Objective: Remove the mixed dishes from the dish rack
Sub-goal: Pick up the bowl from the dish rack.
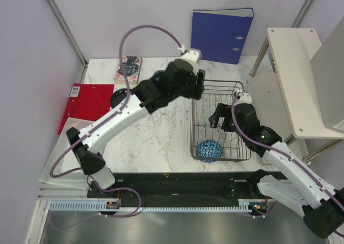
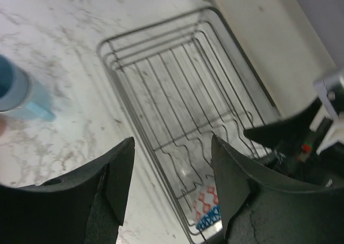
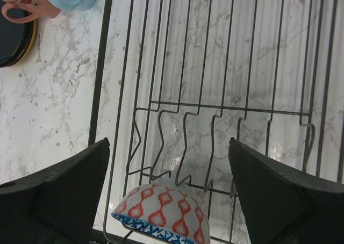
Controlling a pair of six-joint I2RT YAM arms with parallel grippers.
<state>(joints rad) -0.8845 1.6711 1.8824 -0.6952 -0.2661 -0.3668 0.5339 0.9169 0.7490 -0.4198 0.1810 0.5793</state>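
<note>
dish rack (image 1: 220, 93) | holds bowl (image 1: 208, 151) at near end | left tool (image 2: 172, 147) spread, empty | right tool (image 3: 167, 143) spread, empty

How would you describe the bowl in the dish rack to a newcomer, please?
Start at the black wire dish rack on the right of the marble table. In its near left corner sits the bowl, blue net-patterned from above. It is the only dish inside it.
</note>
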